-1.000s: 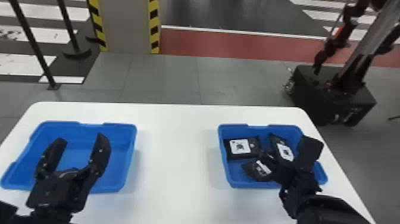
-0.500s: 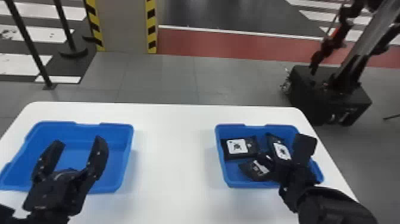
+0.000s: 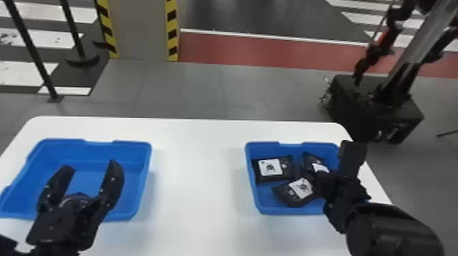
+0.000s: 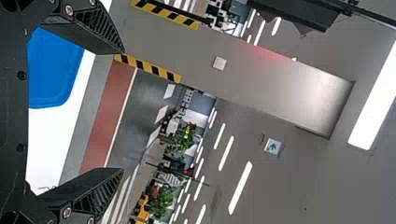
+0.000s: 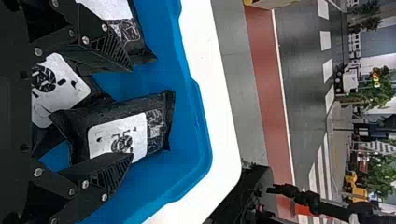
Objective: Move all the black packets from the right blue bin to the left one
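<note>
three black packets in the right blue bin [image 3: 293, 210]: back-left packet [image 3: 272, 168] flat by the side wall, front packet [image 3: 294, 195] askew, back-right packet [image 5: 126, 126] with one end lying over the front one. right hand [image 5: 130, 112] is low over that bin, fingers apart, nothing clamped; back-right packet sits between them, one finger overlapping its edge. looks like the pick is being lined up. main risk: closing off-centre, since the packet lies slanted to the fingers, so it pinches a corner and twists out. second: double pick or drag, cause is the overlap with the front packet. third: a finger could snag the bin wall, packet is close to it. film looks slick and soft, may slip if the bite is shallow. labels: each packet has a white label [image 5: 119, 140] with a dark round motif, small marks beside it, no wording i can make out. left hand [image 3: 92, 165] is over the left blue bin [image 3: 122, 216], fingers apart, nothing held. both bins on the white worktop [image 3: 197, 187], well apart, so a loose grip could drop one between.
</note>
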### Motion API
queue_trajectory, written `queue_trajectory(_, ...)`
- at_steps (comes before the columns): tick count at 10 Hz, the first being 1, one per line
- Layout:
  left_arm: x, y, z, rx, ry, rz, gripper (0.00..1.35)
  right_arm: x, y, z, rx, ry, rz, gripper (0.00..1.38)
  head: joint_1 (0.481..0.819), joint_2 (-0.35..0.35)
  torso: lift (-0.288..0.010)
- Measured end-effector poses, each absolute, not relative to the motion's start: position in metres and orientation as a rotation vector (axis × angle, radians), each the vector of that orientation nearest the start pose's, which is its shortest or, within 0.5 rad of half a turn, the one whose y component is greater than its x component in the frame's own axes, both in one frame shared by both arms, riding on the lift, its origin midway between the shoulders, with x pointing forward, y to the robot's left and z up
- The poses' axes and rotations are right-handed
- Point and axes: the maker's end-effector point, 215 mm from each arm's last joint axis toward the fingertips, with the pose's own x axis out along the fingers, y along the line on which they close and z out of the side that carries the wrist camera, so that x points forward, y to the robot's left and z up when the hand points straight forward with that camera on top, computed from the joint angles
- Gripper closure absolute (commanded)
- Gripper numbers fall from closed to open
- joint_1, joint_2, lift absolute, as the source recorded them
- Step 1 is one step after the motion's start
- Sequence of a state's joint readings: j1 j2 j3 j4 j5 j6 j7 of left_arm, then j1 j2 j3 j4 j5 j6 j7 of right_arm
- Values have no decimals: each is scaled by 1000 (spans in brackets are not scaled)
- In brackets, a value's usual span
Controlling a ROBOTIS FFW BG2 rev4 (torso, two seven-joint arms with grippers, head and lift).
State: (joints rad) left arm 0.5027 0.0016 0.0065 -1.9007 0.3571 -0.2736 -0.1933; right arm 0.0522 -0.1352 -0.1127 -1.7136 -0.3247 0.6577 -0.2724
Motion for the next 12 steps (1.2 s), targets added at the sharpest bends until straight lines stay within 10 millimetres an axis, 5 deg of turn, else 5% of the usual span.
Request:
queue_trajectory(3,432,223,-331,-343,-130,-102,134,512,-352,-487,126,614,-314,407,695,-152,-110)
queue_trajectory(10,428,223,-336,-341,-119,-102,134,519,-370,-489,78,652,-343,367,695,-172,-110)
queue_trajectory(12,427,225,-337,-340,-117,-99,134,520,-377,-492,67,677,-355,464,695,-177,-110)
